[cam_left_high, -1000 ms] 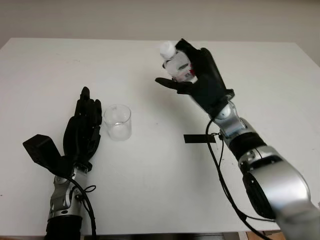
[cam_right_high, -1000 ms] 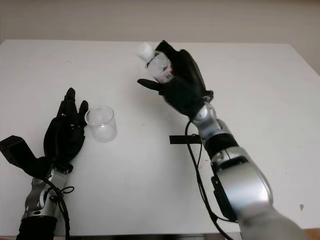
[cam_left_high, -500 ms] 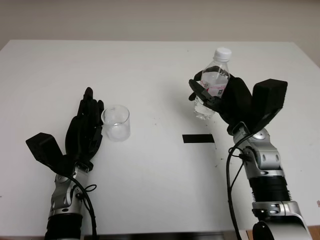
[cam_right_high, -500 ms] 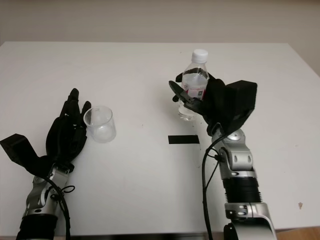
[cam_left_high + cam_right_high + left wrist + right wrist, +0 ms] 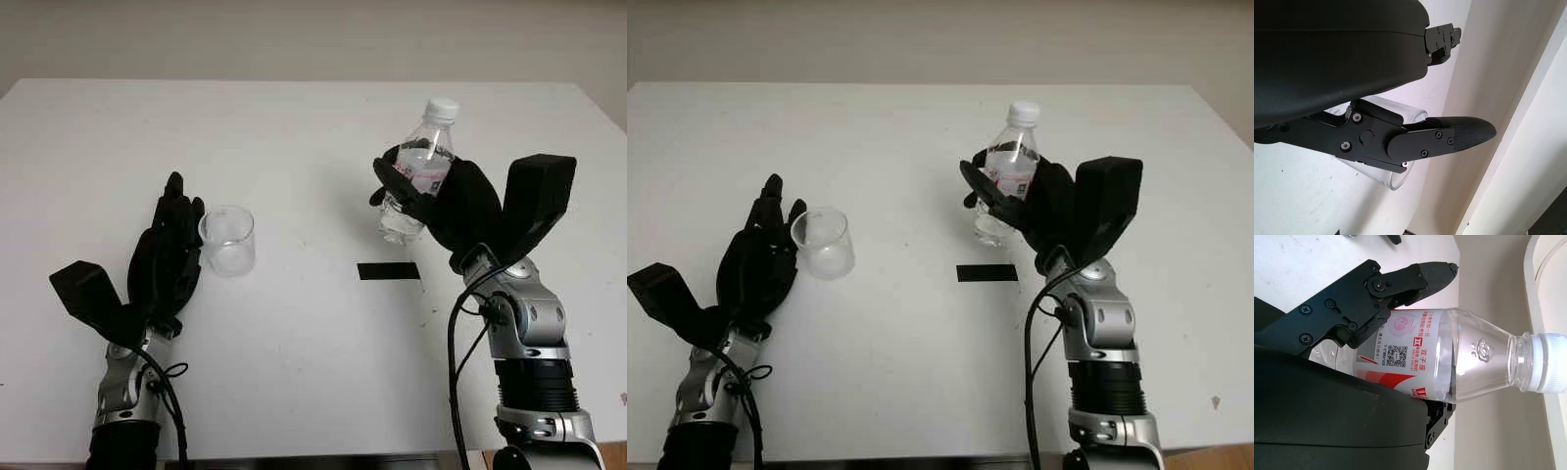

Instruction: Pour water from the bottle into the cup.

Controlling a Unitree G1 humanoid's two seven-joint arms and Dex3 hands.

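Head views: right hand [image 5: 431, 196] gripped the bottle [image 5: 419, 174] upright at table [image 5: 294, 127] right, white cap [image 5: 443, 106] on; cup [image 5: 229, 240] well left, looked empty, open left hand [image 5: 168, 257] just beside it. Left wrist: fingers [image 5: 1449, 139] alongside the cup, not grasping. Right wrist: fingers wrapped the labelled body. Pour apparently not done.

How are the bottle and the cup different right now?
The bottle is gripped upright by the right hand, while the cup stands free on the table beside the open left hand. The bottle is tall, narrow-necked and shut with a white cap; the cup is short, wide and open-topped. The bottle carries a red and white label; the cup is plain. Both are clear.
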